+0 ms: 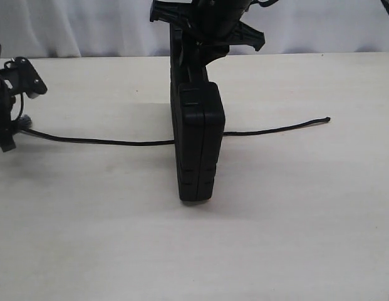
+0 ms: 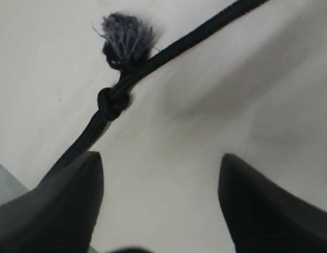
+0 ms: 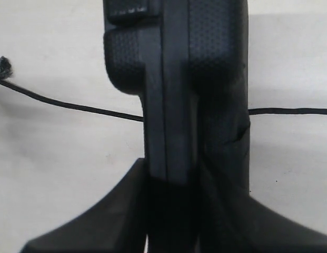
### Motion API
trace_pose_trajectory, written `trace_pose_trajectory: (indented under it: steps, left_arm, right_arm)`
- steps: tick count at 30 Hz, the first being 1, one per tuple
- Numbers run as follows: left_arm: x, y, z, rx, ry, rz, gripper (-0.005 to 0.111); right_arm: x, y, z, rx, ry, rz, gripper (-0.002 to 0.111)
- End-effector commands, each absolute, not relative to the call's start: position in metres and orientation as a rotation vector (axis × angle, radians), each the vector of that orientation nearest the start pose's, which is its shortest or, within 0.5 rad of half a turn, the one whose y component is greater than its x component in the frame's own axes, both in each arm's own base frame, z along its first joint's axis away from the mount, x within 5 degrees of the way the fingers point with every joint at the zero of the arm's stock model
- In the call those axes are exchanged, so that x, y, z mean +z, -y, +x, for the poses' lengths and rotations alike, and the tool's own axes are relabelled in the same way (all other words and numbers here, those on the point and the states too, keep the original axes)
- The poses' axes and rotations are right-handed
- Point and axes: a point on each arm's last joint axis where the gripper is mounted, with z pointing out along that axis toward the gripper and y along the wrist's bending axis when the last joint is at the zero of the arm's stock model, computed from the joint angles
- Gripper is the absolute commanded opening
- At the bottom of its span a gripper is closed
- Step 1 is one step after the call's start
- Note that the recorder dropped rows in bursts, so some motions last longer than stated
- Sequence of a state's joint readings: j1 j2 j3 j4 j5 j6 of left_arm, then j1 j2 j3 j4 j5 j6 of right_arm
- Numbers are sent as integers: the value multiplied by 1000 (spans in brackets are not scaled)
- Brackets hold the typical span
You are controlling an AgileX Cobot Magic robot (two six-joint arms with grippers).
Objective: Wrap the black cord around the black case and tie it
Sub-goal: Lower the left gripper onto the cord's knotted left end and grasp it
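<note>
The black case (image 1: 197, 150) stands upright on its narrow edge in the middle of the table. My right gripper (image 1: 197, 53) comes down from above and is shut on the case's top end; in the right wrist view its fingers (image 3: 126, 211) clamp both faces of the case (image 3: 176, 79). The black cord (image 1: 106, 141) lies flat across the table, passing the case's base, its far end (image 1: 326, 119) off to the right. My left gripper (image 1: 7, 141) is open at the far left over the cord's end. The knot (image 2: 111, 103) and frayed tuft (image 2: 127, 37) lie just beyond the open left gripper (image 2: 160, 168), nothing between the fingers.
The pale table (image 1: 294, 219) spreads wide in front of the case and to both sides. A white curtain (image 1: 88, 25) hangs behind the table's back edge. Dark cables run above the right arm (image 1: 257, 3).
</note>
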State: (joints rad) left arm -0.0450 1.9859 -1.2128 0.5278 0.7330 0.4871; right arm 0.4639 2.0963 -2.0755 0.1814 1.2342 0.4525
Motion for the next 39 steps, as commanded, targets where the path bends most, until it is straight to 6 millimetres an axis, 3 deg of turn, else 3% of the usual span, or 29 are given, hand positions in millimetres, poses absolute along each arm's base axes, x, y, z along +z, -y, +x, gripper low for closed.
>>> trace_pose_trajectory:
  steps: [1,6,16,20,25,33,39]
  left_arm:
    - [120,-16,385,652,-2646,1456,61]
    - [105,-14,390,646,-2609,1501,58]
    - [100,-9,387,528,-2687,1368,13]
    - [99,-6,381,437,-2793,1289,3]
    - [107,-6,384,433,-2849,1222,7]
    - [151,-10,402,568,-2725,1108,52]
    - [145,-36,412,605,-2762,1036,52]
  right_arm:
    - [312,-222,402,536,-2798,28,4]
    - [312,-222,402,536,-2798,28,4]
    - [312,-222,402,536,-2798,28,4]
    - [312,-222,402,536,-2798,28,4]
    - [312,-222,402,536,-2798,28,4]
    - [312,-222,402,536,-2798,28,4]
    - [312,-222,402,536,-2798,28,4]
